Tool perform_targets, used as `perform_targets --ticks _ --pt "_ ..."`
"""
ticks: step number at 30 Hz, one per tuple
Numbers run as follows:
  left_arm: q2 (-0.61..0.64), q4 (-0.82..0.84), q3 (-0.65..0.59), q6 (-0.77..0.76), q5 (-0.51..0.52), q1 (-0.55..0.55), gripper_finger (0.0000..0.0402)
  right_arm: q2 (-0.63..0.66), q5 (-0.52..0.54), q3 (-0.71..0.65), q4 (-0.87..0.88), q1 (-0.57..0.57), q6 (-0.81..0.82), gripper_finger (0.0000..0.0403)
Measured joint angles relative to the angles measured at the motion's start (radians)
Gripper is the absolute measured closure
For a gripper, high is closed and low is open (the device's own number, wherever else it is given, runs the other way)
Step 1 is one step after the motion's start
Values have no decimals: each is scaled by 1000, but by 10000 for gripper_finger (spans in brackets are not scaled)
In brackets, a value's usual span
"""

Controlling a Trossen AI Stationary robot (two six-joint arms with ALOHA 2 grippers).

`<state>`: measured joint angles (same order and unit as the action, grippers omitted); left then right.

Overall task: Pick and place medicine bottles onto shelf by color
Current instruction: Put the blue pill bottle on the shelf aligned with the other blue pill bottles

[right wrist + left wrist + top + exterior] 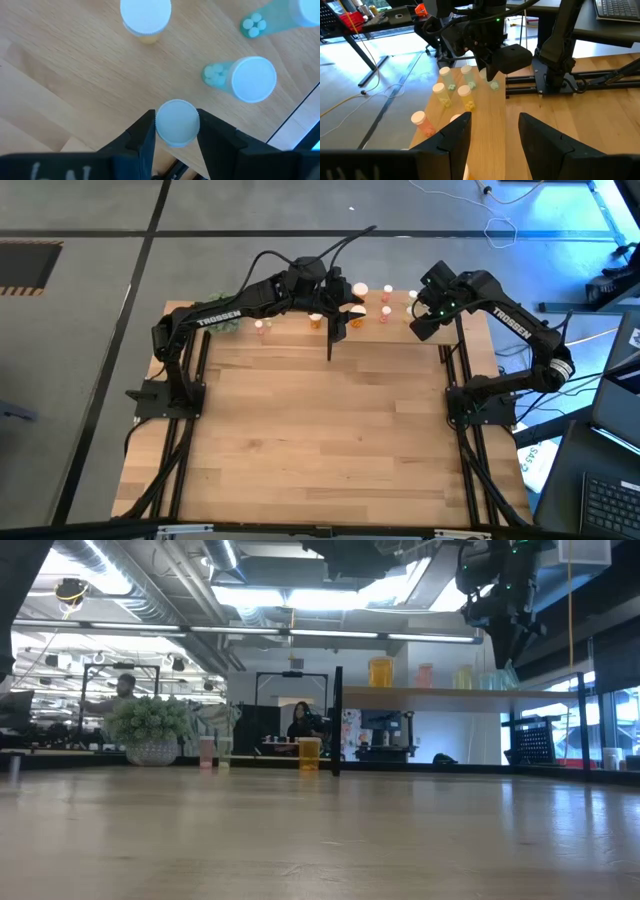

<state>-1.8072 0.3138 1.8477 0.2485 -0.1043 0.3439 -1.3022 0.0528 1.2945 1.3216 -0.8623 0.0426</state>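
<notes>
- Right tool is pinching a pale-capped bottle between its two dark fingers, cap facing the wrist camera, body colour hidden under the cap.
- That bottle hangs over the light-wood shelf, up at the bench's far edge, at about 1 o'clock in the overhead view.
- On the shelf board just beyond it: a yellowish bottle at 11 o'clock from the held one, a green bottle at 2 o'clock, and a second green one farther out the same way.
- From bench height, the shelf carries an orange bottle, a pink one and paler ones in a row, the right tool hanging above the row's right end.
- Left tool hovers above the shelf's other end with fingers spread and nothing between them; overhead it sits near 12 o'clock.
- Down on the bench, an orange bottle and a pink bottle stand beside the shelf, at about 11 o'clock.
- Green plant ball sits at the bench's far left corner.
</notes>
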Motion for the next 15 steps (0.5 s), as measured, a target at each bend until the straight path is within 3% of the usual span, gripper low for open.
perform_targets --ticks 15 --pt "0 0 0 0 0 0 243 39 47 -3 -28 29 5 267"
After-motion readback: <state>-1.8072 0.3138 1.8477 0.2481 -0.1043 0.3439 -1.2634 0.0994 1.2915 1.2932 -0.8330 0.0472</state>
